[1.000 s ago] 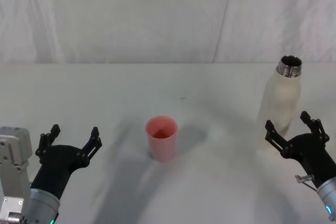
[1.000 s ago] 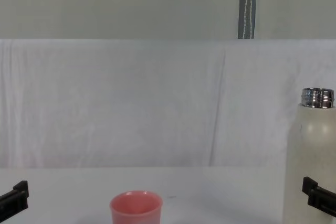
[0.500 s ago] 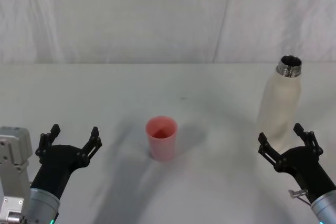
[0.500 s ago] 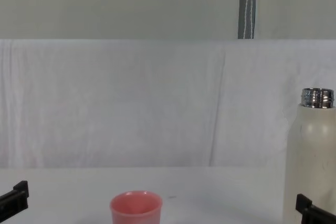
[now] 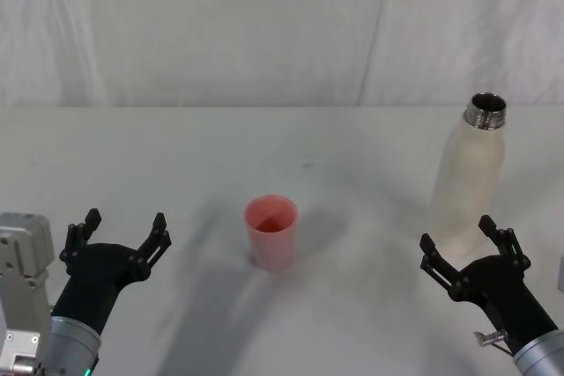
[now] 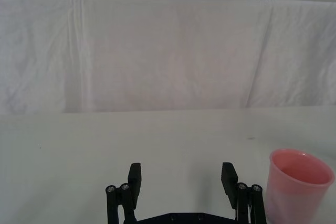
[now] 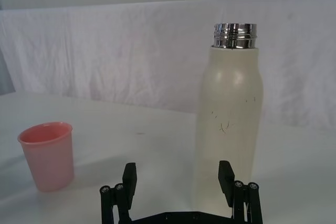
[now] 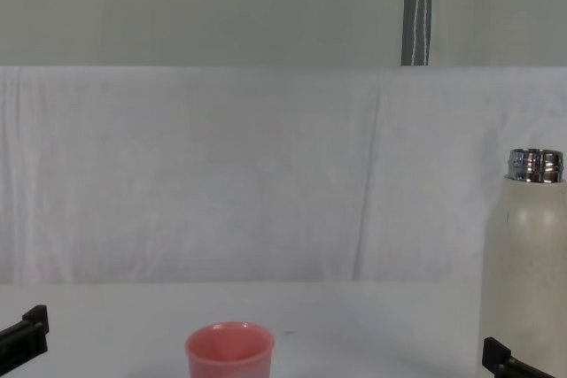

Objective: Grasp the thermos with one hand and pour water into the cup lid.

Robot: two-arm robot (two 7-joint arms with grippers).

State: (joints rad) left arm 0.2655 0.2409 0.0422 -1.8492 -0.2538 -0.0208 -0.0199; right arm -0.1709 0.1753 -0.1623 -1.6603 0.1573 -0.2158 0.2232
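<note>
Editor: Changed in the last second?

Photographer: Only the right tool (image 5: 456,246). Drawn back from the thermos (image 5: 471,173), sliding toward 7 o'clock and ending at the bottle's 6 o'clock, close to its base but apart from it. Fingers spread wide, holding nothing. No shift from the left tool (image 5: 123,224), parked at 8 o'clock of the cup lid (image 5: 271,231), likewise spread wide and empty.

Editor: Meaning for the job?

Photographer: Probably a re-aim rather than a retreat. In the right wrist view, bottle standing just beyond the spread fingers, a little off their centre line toward one finger. Grasp not yet made, nothing lifted, nothing poured. Judged very early in the task.

Editor: And the two pieces, placed where?

Photographer: Both upright on the desk (image 5: 352,156). Thermos out at 2 o'clock from the cup lid, well apart from it, steel neck uncapped and open to the top. Cup lid near the middle, mouth up, looking dry inside from the head view, though hard to say for certain.

Editor: Counted?

Photographer: One thermos. One pink cup lid. Two tools, both unclenched. One desk.
</note>
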